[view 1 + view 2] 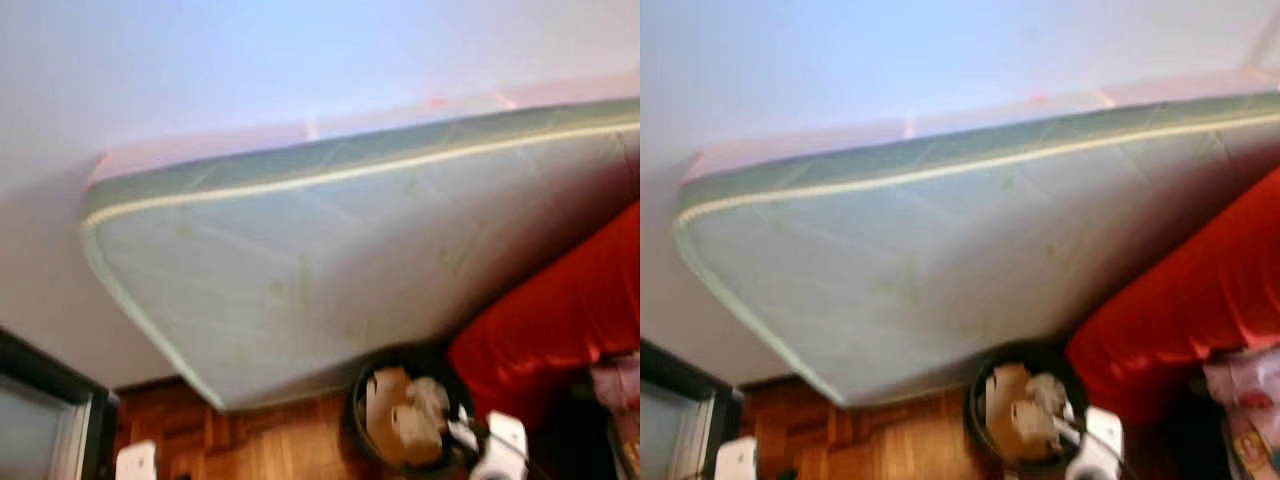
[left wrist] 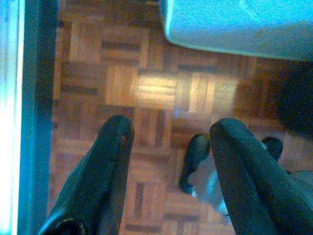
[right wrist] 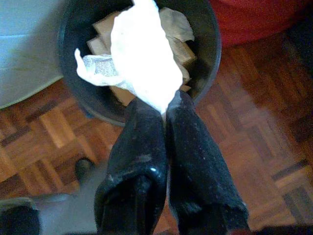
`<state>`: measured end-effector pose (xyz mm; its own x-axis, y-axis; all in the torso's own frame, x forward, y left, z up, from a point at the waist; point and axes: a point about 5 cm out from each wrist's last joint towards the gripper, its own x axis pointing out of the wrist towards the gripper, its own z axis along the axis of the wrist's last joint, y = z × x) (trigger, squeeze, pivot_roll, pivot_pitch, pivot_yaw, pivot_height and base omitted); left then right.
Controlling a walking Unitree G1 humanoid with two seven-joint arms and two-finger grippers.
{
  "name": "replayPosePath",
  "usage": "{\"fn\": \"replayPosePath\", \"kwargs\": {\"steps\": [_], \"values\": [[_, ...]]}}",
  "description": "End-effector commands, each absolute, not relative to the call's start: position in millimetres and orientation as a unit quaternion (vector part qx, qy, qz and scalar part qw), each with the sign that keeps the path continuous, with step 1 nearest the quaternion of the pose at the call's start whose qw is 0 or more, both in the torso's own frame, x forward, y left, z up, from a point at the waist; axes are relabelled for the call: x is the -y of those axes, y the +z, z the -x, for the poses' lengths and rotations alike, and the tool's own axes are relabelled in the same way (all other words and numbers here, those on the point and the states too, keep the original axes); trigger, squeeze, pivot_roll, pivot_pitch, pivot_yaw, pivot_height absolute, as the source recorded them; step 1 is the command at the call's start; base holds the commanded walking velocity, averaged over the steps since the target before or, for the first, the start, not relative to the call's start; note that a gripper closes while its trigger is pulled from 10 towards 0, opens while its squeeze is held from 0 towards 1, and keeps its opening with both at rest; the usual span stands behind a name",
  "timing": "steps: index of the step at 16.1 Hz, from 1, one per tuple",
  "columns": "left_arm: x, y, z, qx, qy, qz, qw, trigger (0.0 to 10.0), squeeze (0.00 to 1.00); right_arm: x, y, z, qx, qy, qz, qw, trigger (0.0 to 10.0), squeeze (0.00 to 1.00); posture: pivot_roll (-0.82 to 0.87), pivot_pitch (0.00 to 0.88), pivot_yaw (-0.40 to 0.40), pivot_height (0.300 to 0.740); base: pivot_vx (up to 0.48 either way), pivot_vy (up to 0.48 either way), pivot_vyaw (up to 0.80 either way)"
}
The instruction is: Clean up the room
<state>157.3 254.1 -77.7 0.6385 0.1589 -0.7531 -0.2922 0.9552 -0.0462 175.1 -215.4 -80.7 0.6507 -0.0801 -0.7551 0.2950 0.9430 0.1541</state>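
Note:
My right gripper point(image 3: 166, 105) is shut on a crumpled white paper point(image 3: 144, 54) and holds it just above a black round bin point(image 3: 212, 44). The bin point(image 1: 358, 395) stands on the parquet at the foot of the mattress and holds several pieces of cardboard and paper point(image 1: 400, 415). My left gripper point(image 2: 173, 128) hangs open over bare parquet floor point(image 2: 156, 90), with nothing between its fingers.
A pale green mattress point(image 1: 330, 260) leans against the white wall behind the bin. A red cover point(image 1: 570, 310) drapes furniture on the right, with a pink bag point(image 1: 620, 390) beside it. A dark door frame point(image 1: 50, 385) stands at the left.

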Motion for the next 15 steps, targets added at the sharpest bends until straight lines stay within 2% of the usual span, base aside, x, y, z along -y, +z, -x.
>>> {"fn": "replayPosePath", "kwargs": {"steps": [1, 8, 14, 15], "values": [[-255.2, -80.1, -151.8, -0.417, 0.132, 0.087, 0.895, 10.0, 0.00, 216.7, -81.0, -173.9, -0.403, -0.111, -0.136, 0.898, 10.0, 0.00, 0.11, 0.145, -0.022, 0.740, 0.000, 0.000, 0.00], [-253.9, -72.8, -159.5, -0.353, 0.129, 0.101, 0.921, 10.0, 0.00, 223.2, -72.2, -179.6, -0.334, -0.127, -0.137, 0.924, 10.0, 0.00, 0.11, 0.164, -0.035, 0.740, 0.000, 0.000, 0.00], [-254.1, -69.2, -159.3, -0.314, 0.137, 0.106, 0.934, 10.0, 0.00, 229.3, -68.7, -176.8, -0.299, -0.151, -0.133, 0.933, 10.0, 0.00, 0.15, 0.177, -0.042, 0.740, 0.000, 0.000, 0.00], [-254.4, -69.4, -158.3, -0.315, 0.135, 0.101, 0.934, 10.0, 0.00, 227.6, -47.6, -218.8, -0.265, -0.135, -0.126, 0.946, 10.0, 0.00, 0.15, 0.178, -0.038, 0.740, 0.000, 0.000, 0.00]]}}
